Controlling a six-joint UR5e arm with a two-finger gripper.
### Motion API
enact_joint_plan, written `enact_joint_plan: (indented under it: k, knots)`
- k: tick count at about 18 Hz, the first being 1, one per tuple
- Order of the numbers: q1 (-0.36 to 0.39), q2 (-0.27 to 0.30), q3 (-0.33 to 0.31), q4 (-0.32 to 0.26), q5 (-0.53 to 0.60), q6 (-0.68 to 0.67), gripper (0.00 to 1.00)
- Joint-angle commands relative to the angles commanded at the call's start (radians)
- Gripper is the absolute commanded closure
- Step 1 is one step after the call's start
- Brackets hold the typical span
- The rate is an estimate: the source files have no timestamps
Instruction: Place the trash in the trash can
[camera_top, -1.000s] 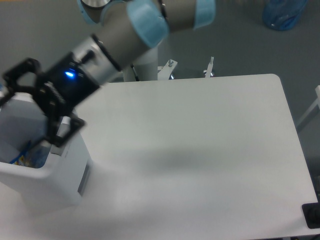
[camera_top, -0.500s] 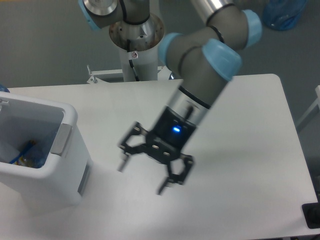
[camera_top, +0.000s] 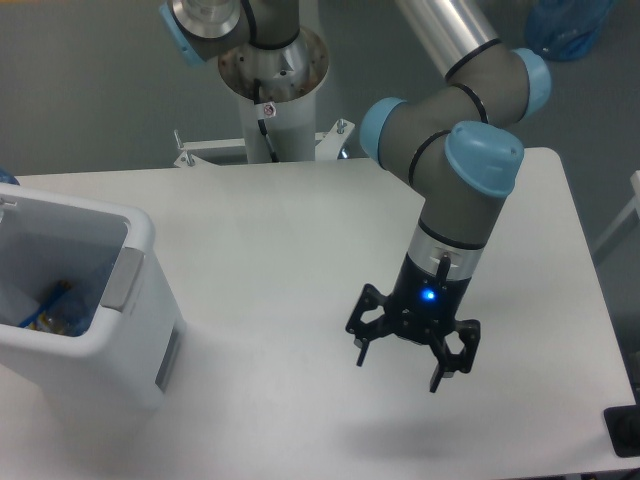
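Hovering over the white counter (camera_top: 280, 260), the pincer (camera_top: 399, 368) points down, fingers spread apart and empty, well right of the white trash can (camera_top: 120, 330) holding trash (camera_top: 52, 308).

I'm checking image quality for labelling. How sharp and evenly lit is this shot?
Fixed camera view: the pincer and trash can look sharp, without motion blur; lighting is soft and even, with a faint shadow on the table below the pincer and no strong glare.

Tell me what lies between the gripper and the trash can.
Nothing: only bare white table separates the open gripper from the trash can, per the fixed camera.
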Motion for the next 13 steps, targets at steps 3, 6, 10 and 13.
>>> enact_joint_plan:
  k: [3, 6, 10, 13]
  knots:
    - [0.000, 0.003, -0.003, 0.000, 0.038, 0.037, 0.00]
    - [-0.002, 0.003, -0.006, -0.002, 0.142, 0.156, 0.00]
    - [-0.003, 0.005, -0.014, -0.029, 0.317, 0.287, 0.00]
    - [-0.011, 0.006, -0.020, -0.043, 0.419, 0.344, 0.00]
